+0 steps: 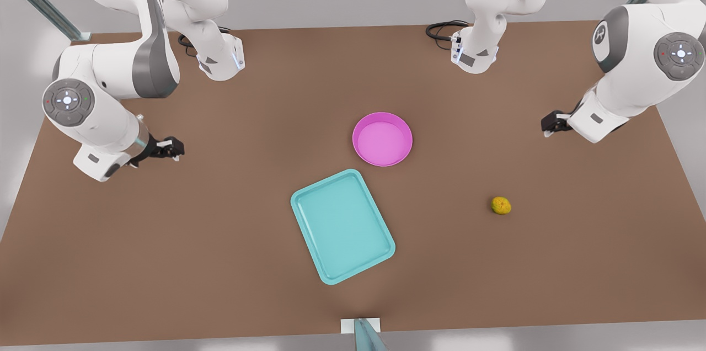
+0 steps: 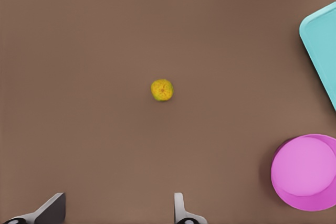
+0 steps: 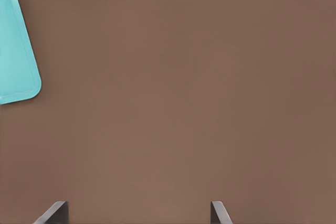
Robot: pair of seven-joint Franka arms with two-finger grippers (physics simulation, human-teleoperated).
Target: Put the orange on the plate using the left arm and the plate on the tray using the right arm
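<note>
Small round mottled yellow-orange orange: ahead of left gripper's parted fingers | judged light, firm, roll-prone; gripped across middle | right gripper fingers apart, waiting.

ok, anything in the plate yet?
No. The plate shows only its bare pink floor, fully in view. The orange lies apart on the table, and the tray holds nothing either.

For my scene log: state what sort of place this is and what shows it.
Probably a simulated robot test bench rather than a lived-in room: a bare brown table, plain grey surroundings, and an orange, pink plate and teal tray. The left gripper and right gripper wait open.
</note>
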